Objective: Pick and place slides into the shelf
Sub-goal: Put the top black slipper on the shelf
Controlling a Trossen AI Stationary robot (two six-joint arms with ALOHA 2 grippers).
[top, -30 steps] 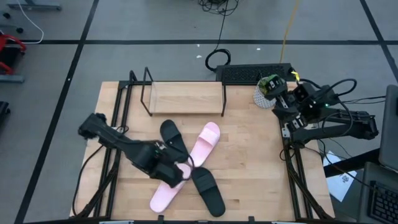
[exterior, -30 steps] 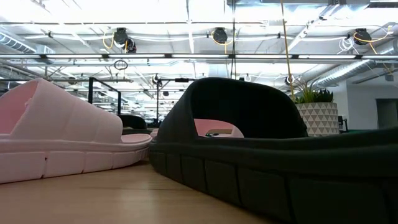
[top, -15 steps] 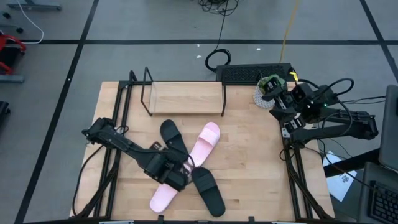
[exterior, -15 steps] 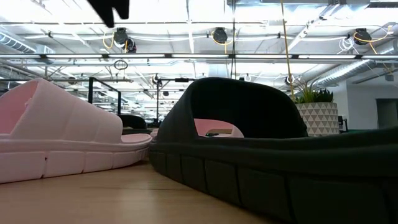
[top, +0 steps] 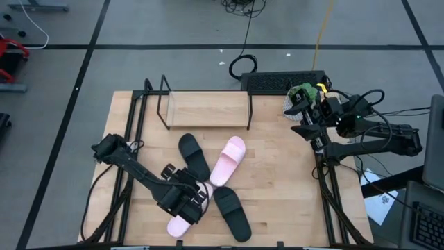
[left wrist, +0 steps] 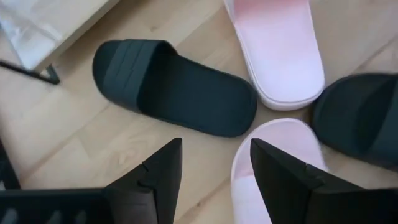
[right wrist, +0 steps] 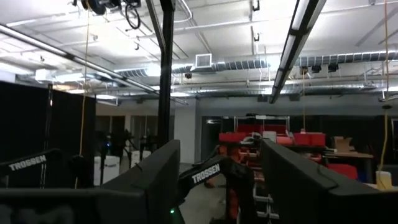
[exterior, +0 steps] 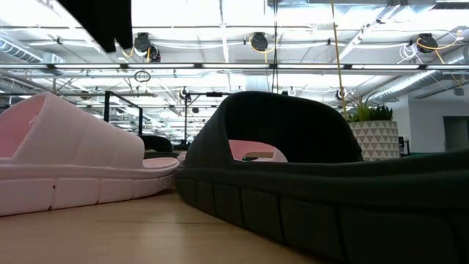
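Four slides lie fanned out on the table. In the high view they are a black one (top: pixel 194 156), a pink one (top: pixel 227 160), a second black one (top: pixel 232 214) and a second pink one (top: pixel 176 226). My left gripper (top: pixel 189 203) hovers open over that near pink slide and covers most of it. In the left wrist view its fingers stand above the pink slide's end (left wrist: pixel 273 146), beside the black slide (left wrist: pixel 174 93). The shelf (top: pixel 208 107) stands at the far edge. My right gripper (top: pixel 304 110) waits open at the far right, its wrist view (right wrist: pixel 217 155) facing the room.
A potted plant (top: pixel 300 101) stands by the right gripper and a black keyboard (top: pixel 281 82) lies behind the table's far edge. Black rails (top: pixel 132 139) run along the table's left and right sides. The low view is filled by a pink slide (exterior: pixel 73 161) and a black slide (exterior: pixel 315 176).
My left gripper has moved lower above the slides. Its dark body has come into the top of the low view. The slides have stayed where they were.
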